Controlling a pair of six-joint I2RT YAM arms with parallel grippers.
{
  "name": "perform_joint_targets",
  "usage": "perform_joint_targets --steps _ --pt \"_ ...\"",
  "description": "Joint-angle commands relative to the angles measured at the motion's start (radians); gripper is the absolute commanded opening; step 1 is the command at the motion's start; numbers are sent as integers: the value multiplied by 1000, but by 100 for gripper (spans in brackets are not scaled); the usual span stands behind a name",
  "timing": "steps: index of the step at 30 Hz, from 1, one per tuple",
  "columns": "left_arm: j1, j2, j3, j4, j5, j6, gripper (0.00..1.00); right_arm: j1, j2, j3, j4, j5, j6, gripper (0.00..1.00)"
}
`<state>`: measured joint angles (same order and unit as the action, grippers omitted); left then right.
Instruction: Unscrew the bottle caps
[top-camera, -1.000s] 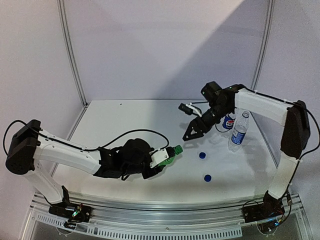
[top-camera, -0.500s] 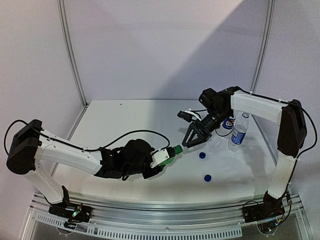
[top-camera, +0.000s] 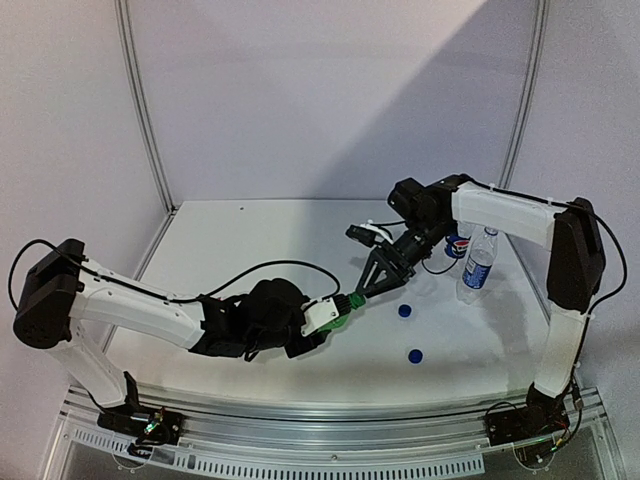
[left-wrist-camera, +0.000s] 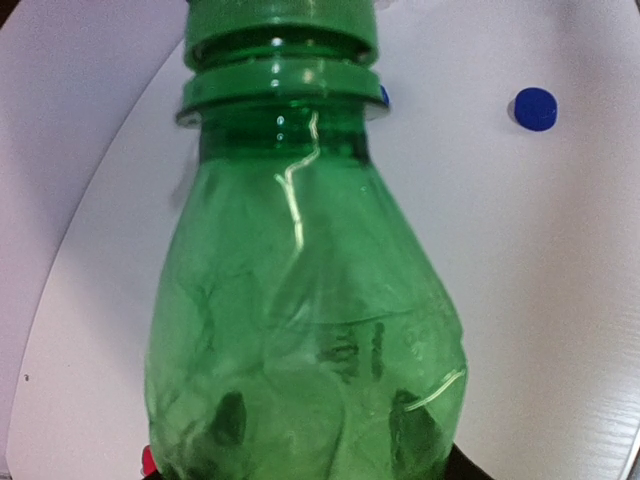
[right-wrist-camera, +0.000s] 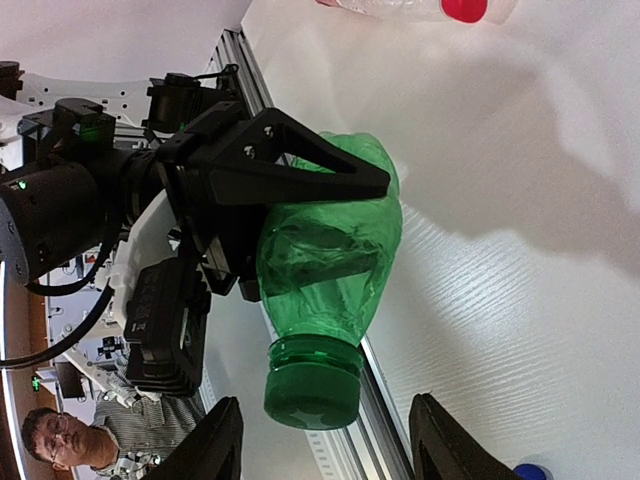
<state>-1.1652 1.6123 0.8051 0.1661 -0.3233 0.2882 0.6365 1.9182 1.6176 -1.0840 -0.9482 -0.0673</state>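
My left gripper (top-camera: 325, 315) is shut on the all-green bottle (top-camera: 337, 311) and holds it tilted, neck pointing right. The bottle fills the left wrist view (left-wrist-camera: 305, 300), with its green cap (left-wrist-camera: 280, 20) on. My right gripper (top-camera: 358, 290) is open at the cap (top-camera: 352, 300). In the right wrist view its fingers (right-wrist-camera: 222, 440) stand either side of the green cap (right-wrist-camera: 312, 392) without touching it. Two blue caps (top-camera: 404, 311) (top-camera: 414, 354) lie loose on the table. A clear bottle with a red cap (right-wrist-camera: 463, 10) lies at the top of the right wrist view.
The blue-label bottle (top-camera: 478, 262) stands at the right with the Pepsi bottle (top-camera: 458, 243) just behind it, both close under my right arm. The table's near rail (top-camera: 330, 440) runs along the front. White walls enclose the back and sides.
My right gripper has moved left and down from just behind the green bottle's cap to the cap, staying open. My left gripper has held the green bottle nearly still.
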Motion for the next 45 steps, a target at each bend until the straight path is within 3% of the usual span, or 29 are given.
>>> perform_joint_targets --steps 1,10,17,20,22,23,25,29,34,38,42,45 --pt "-13 11 22 1 0 9 41 14 23 28 -6 22 -12 58" --pt "-14 10 24 -2 3 8 41 35 23 33 -11 45 -31 47" --pt "-14 14 23 -5 8 8 41 40 21 51 -20 97 -65 21" --pt "-14 19 26 -9 17 8 41 49 11 61 -26 192 -171 10" --pt "-14 22 28 -16 24 8 41 63 -28 42 -7 290 -289 0" --pt "-14 25 30 -21 29 8 41 73 -49 9 12 338 -403 0" --pt "-14 30 35 -30 34 7 41 103 -147 -122 117 451 -601 0" --pt "-13 39 42 -40 39 7 41 184 -418 -502 526 687 -969 0" --pt "-12 43 43 -44 65 5 41 240 -611 -712 748 743 -1246 0" --pt "-8 56 56 -66 102 -4 41 305 -694 -839 862 883 -1479 6" --pt "-3 78 72 -84 122 -11 41 362 -723 -973 1058 1095 -1693 5" --pt "5 96 86 -101 139 -20 41 387 -729 -1159 1441 1136 -1864 3"
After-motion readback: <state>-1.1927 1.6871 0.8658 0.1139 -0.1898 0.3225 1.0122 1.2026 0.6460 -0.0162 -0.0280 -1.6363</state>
